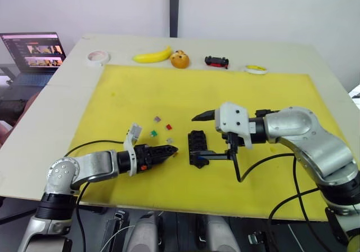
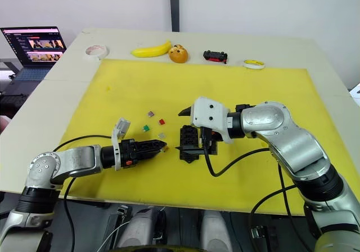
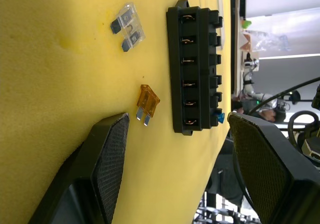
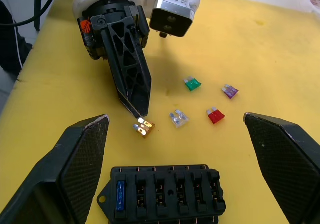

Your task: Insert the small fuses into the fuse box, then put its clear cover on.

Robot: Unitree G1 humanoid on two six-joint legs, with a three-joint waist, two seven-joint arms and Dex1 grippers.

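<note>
1. The fuse box [image 4: 167, 190] lies on the yellow mat [image 1: 253, 94], between the two claws, with a blue fuse [image 4: 120, 191] seated in an end slot.
2. The right claw [image 4: 175, 149] is spread wide over the box (holding nothing).
3. The left claw [image 1: 169, 149] is part open in its wrist view, its tip by the amber fuse [image 4: 144, 128].
4. Clear [image 4: 178, 118], red [image 4: 216, 116], green [image 4: 192, 84] and purple [image 4: 229, 91] fuses lie loose nearby.
</note>
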